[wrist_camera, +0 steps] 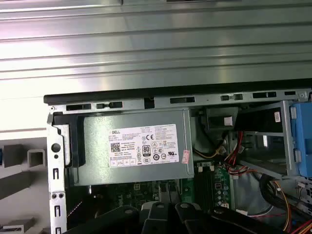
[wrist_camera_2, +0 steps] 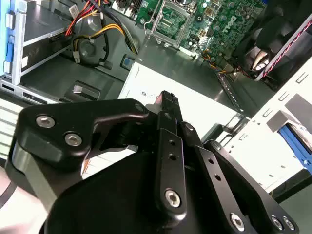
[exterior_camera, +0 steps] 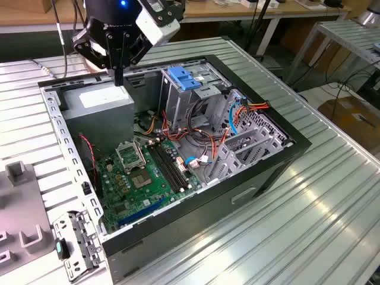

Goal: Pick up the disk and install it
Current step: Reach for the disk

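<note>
Disk position could not be told; a blue strip inside the computer case might have been its rail. The gripper hovered over the grey power supply, jaws pressed together and holding nothing. Judgement: a sound pick needed jaws widened, squared to the side rails and clear of cables.

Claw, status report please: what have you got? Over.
Claw looks shut, no disk in it. Tip over grey box with white sticker; touching or not, can't tell. Cables sit apart, near drive cage.
</note>
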Robot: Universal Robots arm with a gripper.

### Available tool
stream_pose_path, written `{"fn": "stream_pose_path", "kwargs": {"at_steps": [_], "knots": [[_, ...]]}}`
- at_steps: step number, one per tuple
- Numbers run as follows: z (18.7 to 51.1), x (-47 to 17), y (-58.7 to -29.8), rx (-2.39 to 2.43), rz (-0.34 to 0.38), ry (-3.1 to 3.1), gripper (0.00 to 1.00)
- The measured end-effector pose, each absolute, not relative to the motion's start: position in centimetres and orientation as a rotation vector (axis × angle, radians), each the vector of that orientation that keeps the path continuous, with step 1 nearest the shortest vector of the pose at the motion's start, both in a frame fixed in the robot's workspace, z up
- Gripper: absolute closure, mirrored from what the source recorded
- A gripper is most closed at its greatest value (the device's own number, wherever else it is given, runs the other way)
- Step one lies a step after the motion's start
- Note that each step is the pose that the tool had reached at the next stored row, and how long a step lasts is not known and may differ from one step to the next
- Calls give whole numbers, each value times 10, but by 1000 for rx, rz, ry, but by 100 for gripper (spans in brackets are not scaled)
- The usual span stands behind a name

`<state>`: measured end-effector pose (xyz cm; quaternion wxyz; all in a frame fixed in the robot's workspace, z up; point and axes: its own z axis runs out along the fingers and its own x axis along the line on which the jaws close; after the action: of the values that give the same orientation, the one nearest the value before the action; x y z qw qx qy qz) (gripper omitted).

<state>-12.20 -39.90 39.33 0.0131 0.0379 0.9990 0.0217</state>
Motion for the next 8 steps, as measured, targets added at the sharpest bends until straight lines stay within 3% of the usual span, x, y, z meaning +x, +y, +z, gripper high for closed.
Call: {"fn": "stream_pose_path", "kwargs": {"at_steps": [8], "knots": [[393, -126, -399, 118, 68, 3114, 89]]}}
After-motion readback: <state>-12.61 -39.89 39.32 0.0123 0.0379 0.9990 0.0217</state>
